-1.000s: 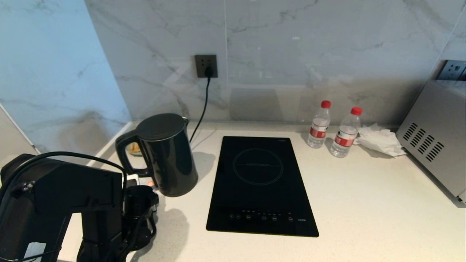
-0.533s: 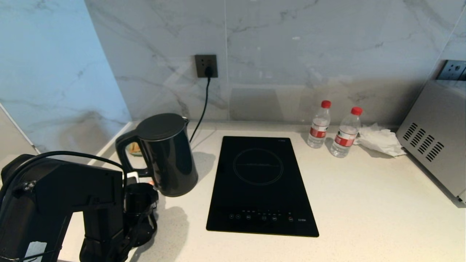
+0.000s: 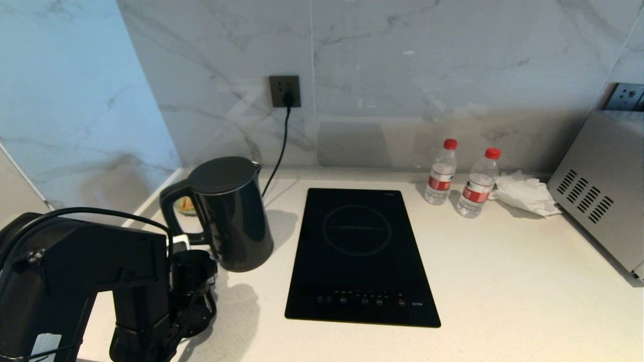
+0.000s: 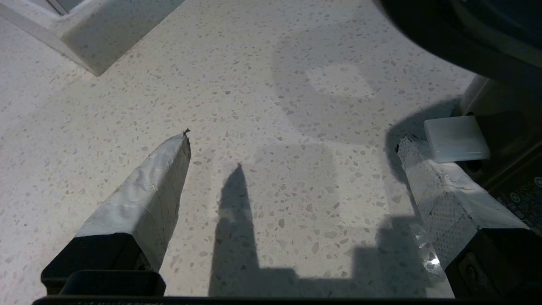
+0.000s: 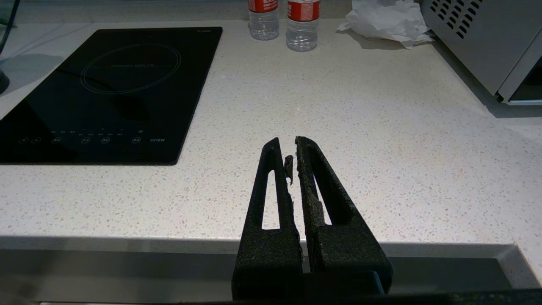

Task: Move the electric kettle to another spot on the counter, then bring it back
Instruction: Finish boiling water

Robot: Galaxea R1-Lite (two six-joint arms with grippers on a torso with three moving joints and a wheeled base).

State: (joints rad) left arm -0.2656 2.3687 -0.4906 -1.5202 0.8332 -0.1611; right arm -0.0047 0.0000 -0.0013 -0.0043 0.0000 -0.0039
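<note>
Head view: the kettle (image 3: 226, 213) stands upright on the counter (image 3: 503, 291), just left of the hob (image 3: 359, 256). Left wrist view: the left gripper (image 4: 292, 140) hangs spread wide above bare counter beside the kettle. Right wrist view: the right gripper (image 5: 292, 146), fingers together, sits at the counter's front edge, right of the hob.

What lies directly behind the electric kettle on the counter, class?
Behind the electric kettle a black cord runs up to a plugged wall socket. A small orange-and-green item peeks through the handle; the cord's lower end is hidden by the kettle.
</note>
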